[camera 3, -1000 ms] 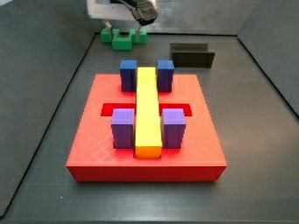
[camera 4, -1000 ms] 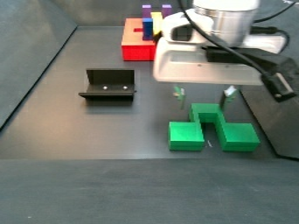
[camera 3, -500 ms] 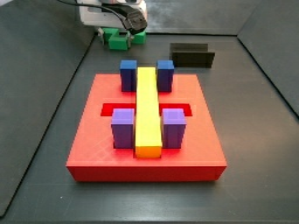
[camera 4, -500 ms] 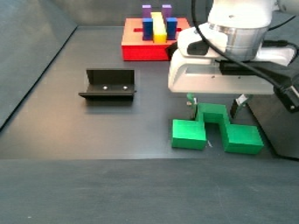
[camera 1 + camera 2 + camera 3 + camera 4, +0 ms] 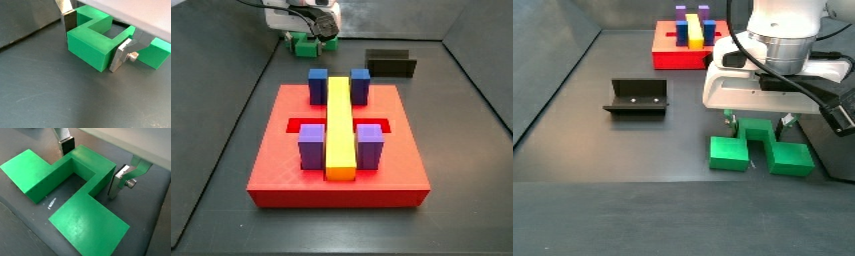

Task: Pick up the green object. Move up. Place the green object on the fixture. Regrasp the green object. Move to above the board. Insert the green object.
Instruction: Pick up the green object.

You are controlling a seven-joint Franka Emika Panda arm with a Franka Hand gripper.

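Note:
The green object (image 5: 727,152) lies on the dark floor, its U-shaped bend in the middle between two wings of the same height. My gripper (image 5: 760,123) is down over it. In both wrist views the silver fingers (image 5: 123,52) stand on either side of the bend, close to its faces, and I see no firm grip. The gripper (image 5: 93,45) is open around the bend. In a side view the gripper (image 5: 315,30) and the green object (image 5: 305,45) are at the far end of the floor. The fixture (image 5: 636,97) is empty. The board (image 5: 278,150) is nearer that camera.
The red board (image 5: 671,55) carries blue and purple upright blocks and a long yellow bar (image 5: 339,125). The black fixture (image 5: 390,62) stands beside the green object, near the back wall. Dark walls enclose the floor on all sides.
The gripper has come down over the green object, so that its fingers now straddle the bend in its middle. The green object has moved slightly.

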